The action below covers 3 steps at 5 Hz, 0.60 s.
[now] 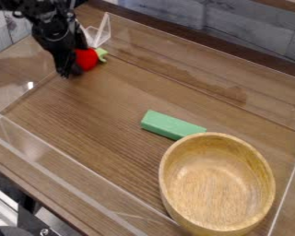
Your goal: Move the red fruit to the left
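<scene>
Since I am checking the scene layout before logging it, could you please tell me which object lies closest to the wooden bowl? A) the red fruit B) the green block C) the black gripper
B: the green block lies just up and left of the wooden bowl, near its rim, while the red fruit and the gripper sit far off in the upper left corner.

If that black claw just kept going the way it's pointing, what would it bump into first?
Most likely the red fruit: the gripper angles down right at it, with the wooden table just beneath. Depth is hard to judge from this view.
</scene>
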Tool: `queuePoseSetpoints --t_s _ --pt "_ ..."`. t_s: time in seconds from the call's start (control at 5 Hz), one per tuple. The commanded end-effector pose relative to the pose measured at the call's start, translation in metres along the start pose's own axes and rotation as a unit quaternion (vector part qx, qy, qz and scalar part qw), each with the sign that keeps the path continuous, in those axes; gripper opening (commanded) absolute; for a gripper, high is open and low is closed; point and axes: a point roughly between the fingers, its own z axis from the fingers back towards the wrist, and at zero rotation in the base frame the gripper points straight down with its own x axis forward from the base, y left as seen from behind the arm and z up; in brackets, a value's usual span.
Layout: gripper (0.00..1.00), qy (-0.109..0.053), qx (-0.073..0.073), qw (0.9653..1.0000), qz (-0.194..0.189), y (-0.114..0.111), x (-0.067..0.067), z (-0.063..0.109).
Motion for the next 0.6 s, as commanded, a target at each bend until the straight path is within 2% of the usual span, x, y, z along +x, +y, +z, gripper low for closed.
queuePoseSetpoints --t_s 0.0,0.2,0.4 --pt "1.00 -0.006 -0.004 0.9999 0.011 -0.0083 0.0050 0.0003" --pt "1.00 -0.004 0.001 0.9999 0.015 -0.0095 -0.0017 -0.0048" --pt "1.00 -0.004 0.008 0.9997 0.022 -0.0086 -0.0035 0.0010"
